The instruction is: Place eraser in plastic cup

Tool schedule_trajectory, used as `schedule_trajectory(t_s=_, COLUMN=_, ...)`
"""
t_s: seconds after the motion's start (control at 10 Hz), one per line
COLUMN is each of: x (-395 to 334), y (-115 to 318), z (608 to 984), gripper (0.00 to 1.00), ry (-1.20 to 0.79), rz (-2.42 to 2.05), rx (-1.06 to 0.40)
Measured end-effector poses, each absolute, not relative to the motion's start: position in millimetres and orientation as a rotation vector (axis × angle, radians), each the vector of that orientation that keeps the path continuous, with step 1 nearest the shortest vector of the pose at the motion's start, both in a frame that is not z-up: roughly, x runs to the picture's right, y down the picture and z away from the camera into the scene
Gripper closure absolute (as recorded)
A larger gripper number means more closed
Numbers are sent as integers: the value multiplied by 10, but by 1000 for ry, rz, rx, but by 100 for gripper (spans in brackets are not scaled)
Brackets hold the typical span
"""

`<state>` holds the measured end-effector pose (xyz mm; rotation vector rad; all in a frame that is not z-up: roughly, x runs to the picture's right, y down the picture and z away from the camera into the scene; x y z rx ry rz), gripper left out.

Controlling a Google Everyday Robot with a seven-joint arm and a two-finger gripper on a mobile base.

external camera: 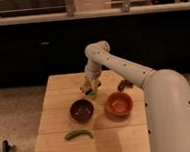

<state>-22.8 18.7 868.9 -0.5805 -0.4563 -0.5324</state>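
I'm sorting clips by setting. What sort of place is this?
Probably a kitchen-like or office break area: a small wooden table on speckled flooring before a dark counter front. The gripper hangs over a pale yellow-green plastic cup by a dark brown bowl.

The robot's bulky white arm (166, 104) rises from the lower right corner, its thick rounded upper segment filling that side. From there a slimmer white link dotted with small dark fastener holes runs up and leftward to a rounded elbow joint (98, 51) at the highest point of the pose. Below the elbow the forearm drops almost straight down, ending in the yellowish two-finger claw (88, 86), which points downward, low over the table.
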Motion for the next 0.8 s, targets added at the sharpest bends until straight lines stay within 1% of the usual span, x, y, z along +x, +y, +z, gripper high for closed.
schedule_trajectory(t_s=0.8, x=-85, y=278, z=8591, gripper=20, ry=-464, rz=-507, rx=-580)
